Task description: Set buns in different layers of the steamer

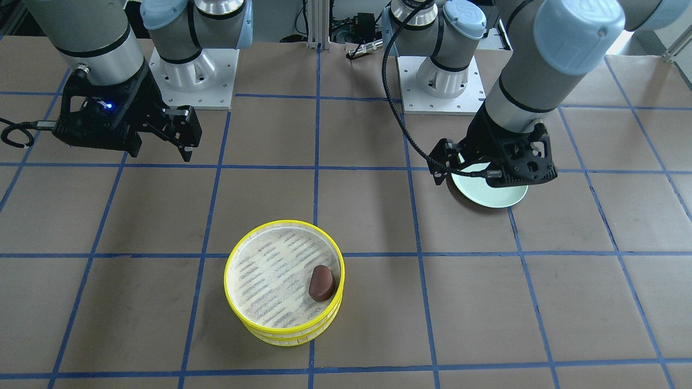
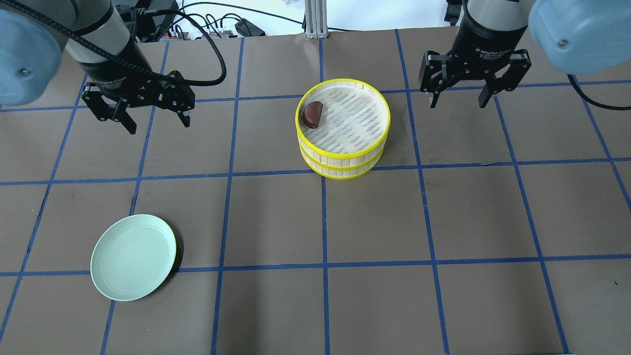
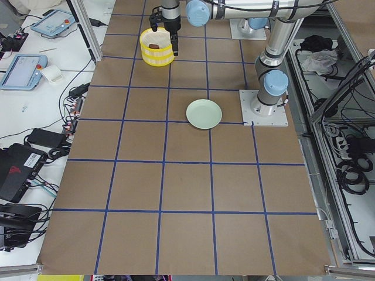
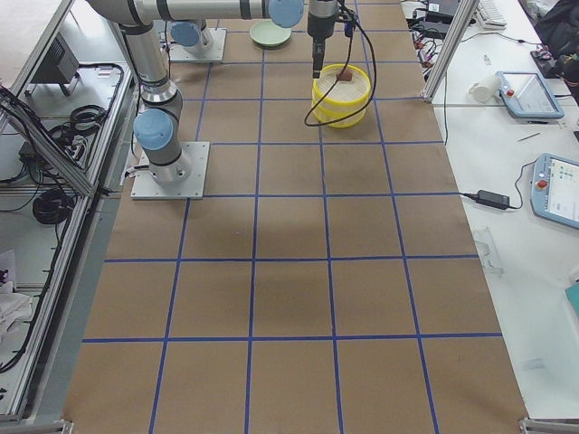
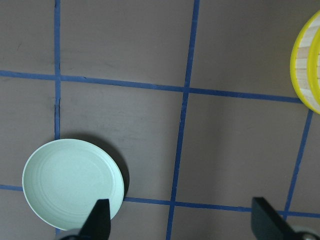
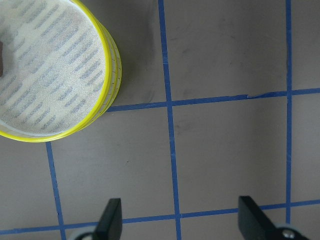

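The steamer (image 2: 343, 157) stands at the far middle of the table with its two yellow-rimmed layers stacked. The dark reddish-brown bun (image 2: 313, 114) lies in the top layer (image 1: 283, 222), near its rim. The cream-white bun is out of view. My left gripper (image 2: 158, 125) is open and empty, high above the table to the left of the steamer. My right gripper (image 2: 458, 102) is open and empty, to the right of the steamer. The right wrist view shows the top layer's mesh floor (image 6: 50, 75), and the left wrist view shows the steamer's edge (image 5: 306, 65).
A pale green plate (image 2: 133, 256) lies empty at the near left, below my left gripper in the left wrist view (image 5: 72, 182). Blue tape lines grid the brown table. The arm bases stand on the robot's side of the table.
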You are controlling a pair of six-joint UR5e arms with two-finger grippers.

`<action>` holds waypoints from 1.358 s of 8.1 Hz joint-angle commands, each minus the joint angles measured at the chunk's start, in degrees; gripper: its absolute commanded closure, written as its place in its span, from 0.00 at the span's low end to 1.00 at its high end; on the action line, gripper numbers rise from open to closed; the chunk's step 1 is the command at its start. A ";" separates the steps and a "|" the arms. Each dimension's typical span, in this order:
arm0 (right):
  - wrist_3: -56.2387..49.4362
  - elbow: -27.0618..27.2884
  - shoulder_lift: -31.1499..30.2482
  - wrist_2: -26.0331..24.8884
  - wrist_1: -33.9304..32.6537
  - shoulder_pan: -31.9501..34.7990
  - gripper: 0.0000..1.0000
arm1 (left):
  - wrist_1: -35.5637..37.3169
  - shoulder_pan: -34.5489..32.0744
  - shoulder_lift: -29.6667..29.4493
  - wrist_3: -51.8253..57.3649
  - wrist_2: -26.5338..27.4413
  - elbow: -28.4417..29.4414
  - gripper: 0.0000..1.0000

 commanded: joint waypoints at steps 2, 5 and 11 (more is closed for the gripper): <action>-0.17 0.00 -0.05 0.01 -0.02 -0.09 0.16 | -2.92 0.09 4.48 0.38 0.27 -2.60 0.00; -0.17 0.00 -0.05 0.01 -0.10 -0.09 0.15 | -2.04 -0.17 4.74 -0.50 0.10 -3.14 0.00; -0.17 0.00 -0.05 0.27 -1.95 0.00 0.00 | -2.13 -0.26 4.74 -0.33 0.18 -3.31 0.00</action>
